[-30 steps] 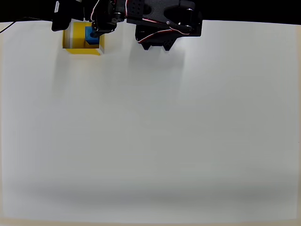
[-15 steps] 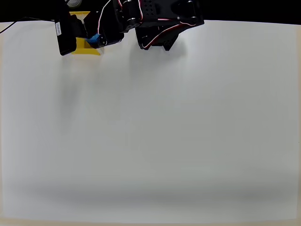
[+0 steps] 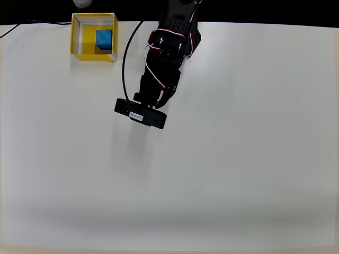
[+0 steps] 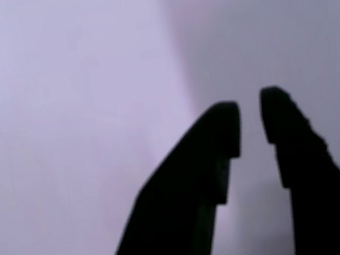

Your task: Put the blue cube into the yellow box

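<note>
The blue cube (image 3: pixel 104 38) lies inside the yellow box (image 3: pixel 93 56) at the far left corner of the table in the overhead view, against the box's right wall. My black arm (image 3: pixel 159 79) reaches from the back edge toward the table's middle, well to the right of and below the box. In the wrist view my gripper (image 4: pixel 251 122) hangs over bare white table, its two dark fingers a narrow gap apart with nothing between them.
A black cable (image 3: pixel 126 58) runs from the back edge to the wrist. A white round object (image 3: pixel 81 3) sits just behind the box. The white table (image 3: pixel 212 174) stretches wide in front and to the right.
My arm has swung away from the box, right and toward the table's middle. The blue cube stays behind in the box, which now shows uncovered.
</note>
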